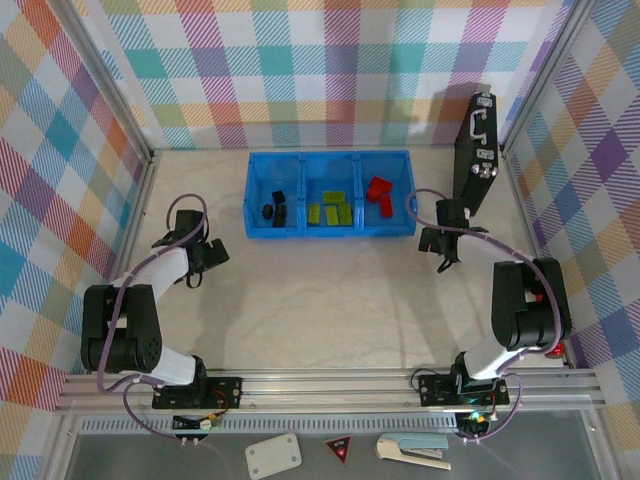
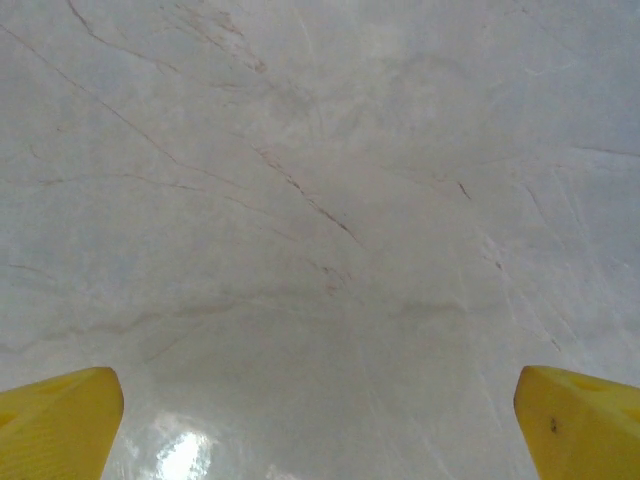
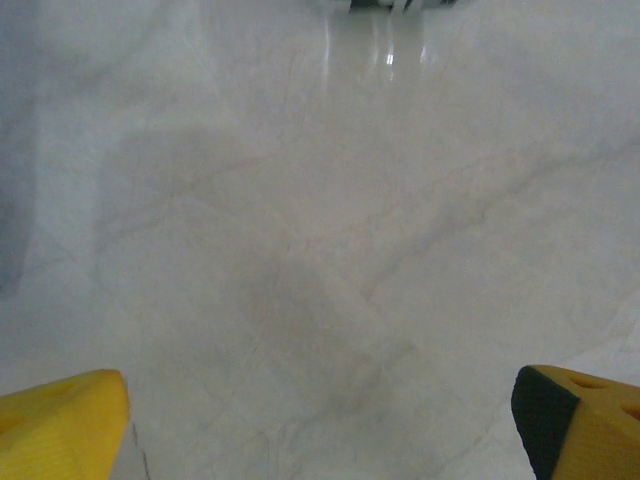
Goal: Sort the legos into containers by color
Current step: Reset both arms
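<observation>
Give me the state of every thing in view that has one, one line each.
Left gripper, open, empty.
Right gripper, open, empty.
Bright-blue ribbed plastic tray, lying flat, each of three compartments holding bricks.
Small black plastic bricks, in the left compartment.
Lime-green studded bricks, in the middle compartment.
Red studded bricks, in the right compartment.
Black case, standing on end right of the tray.

Glossy marbled table (image 2: 320,200), ribbed blue plastic tray (image 1: 330,235), plaid cloth walls (image 1: 330,70).

Black case (image 1: 477,150) upright by right wall — red triangle sign (image 1: 340,451), white card (image 1: 273,456), stapler (image 1: 412,449) below rail
</observation>
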